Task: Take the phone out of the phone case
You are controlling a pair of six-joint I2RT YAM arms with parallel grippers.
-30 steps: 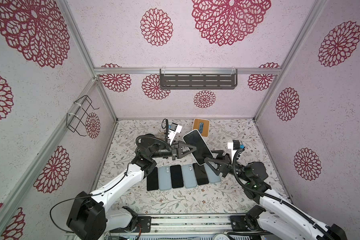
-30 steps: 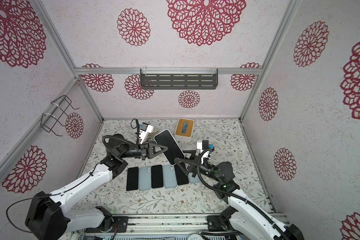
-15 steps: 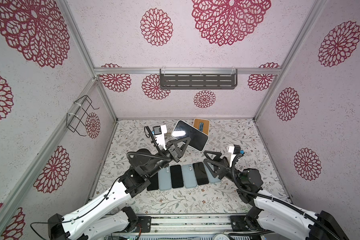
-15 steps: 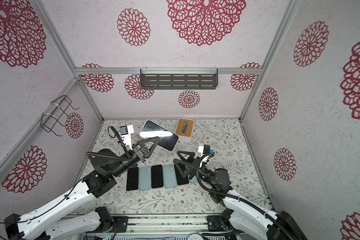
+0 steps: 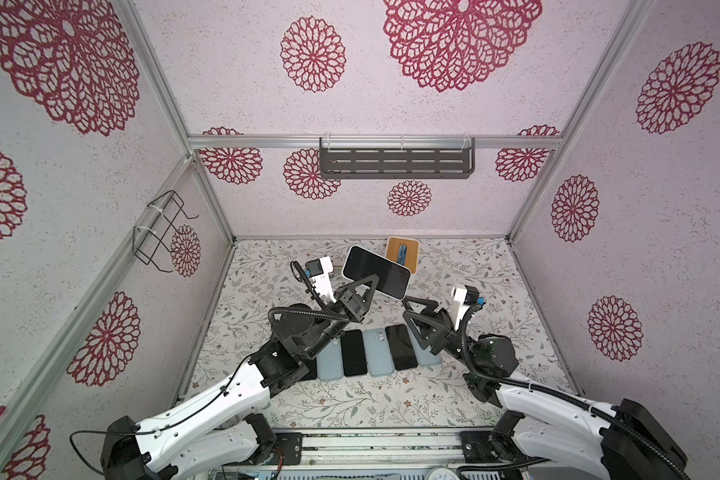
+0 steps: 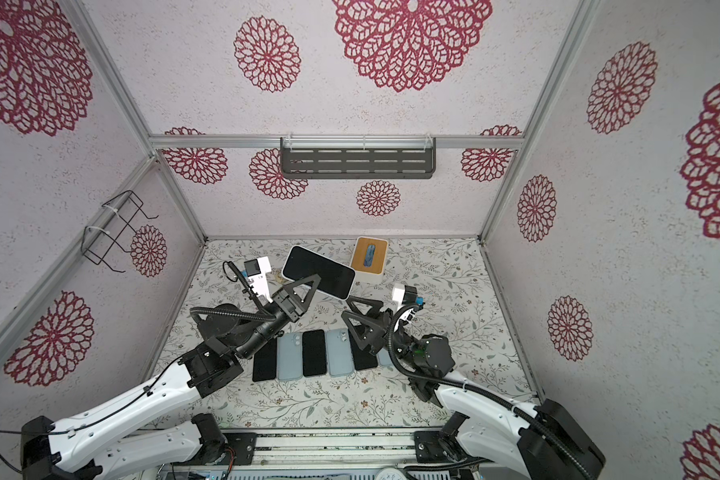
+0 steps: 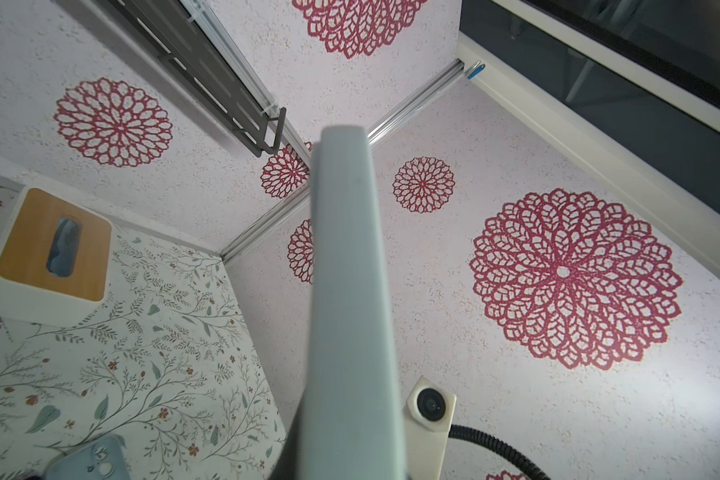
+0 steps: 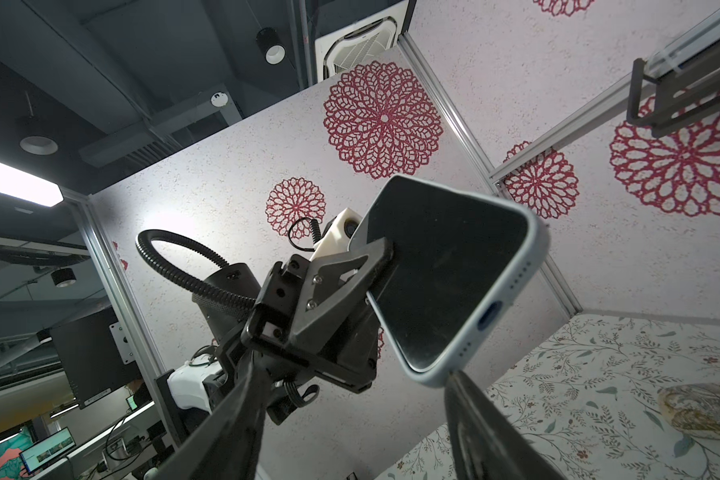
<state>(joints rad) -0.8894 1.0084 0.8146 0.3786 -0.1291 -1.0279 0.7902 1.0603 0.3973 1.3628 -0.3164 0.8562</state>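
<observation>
i have the left gripper [image 5: 371, 286] pinching the phone [image 5: 377, 270], seated in its pale blue phone case [image 8: 531, 253], aloft above the table [image 5: 474, 270]. my right gripper [image 5: 408, 309] is spread and empty near it.

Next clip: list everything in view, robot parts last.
cased phone: one, black screen in light blue case, held above table
black phones: three, black, row on table
blue pieces: three, light blue, camera side up, alternating in that row
tissue box: one, white, wooden top, table's back
brownish lump: one, on table
shelf: one, grey, back wall
wire rack: one, black, left wall
left gripper: shut on cased phone
right gripper: open, empty
</observation>
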